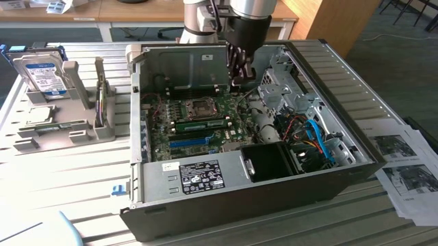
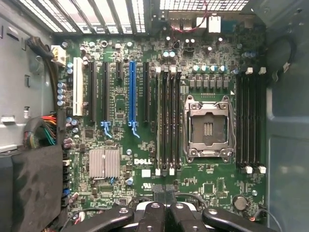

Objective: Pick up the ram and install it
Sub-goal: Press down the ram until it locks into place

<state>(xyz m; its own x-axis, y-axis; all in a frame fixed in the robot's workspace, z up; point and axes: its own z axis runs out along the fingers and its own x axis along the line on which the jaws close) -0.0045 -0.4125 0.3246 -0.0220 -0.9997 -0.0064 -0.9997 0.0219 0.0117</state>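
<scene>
ram (image 1: 203, 124) is seen seated flat in a black slot beside the cpu socket (image 1: 200, 106), inside the open case (image 1: 329, 66). pincer (image 1: 241, 81) is pressed together, empty, hung above the motherboard (image 2: 145, 174).

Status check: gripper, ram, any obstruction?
Gripper shut, holding nothing, over the motherboard. Ram lies along a motherboard slot, apart from gripper. Nothing between them.

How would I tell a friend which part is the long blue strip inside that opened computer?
Look into the open computer case, at the green motherboard lying inside it. A row of long parallel slots runs across the board, and the blue slot sits among them. Its neighbours are black slots and one white slot; it alone is bright blue.
</scene>
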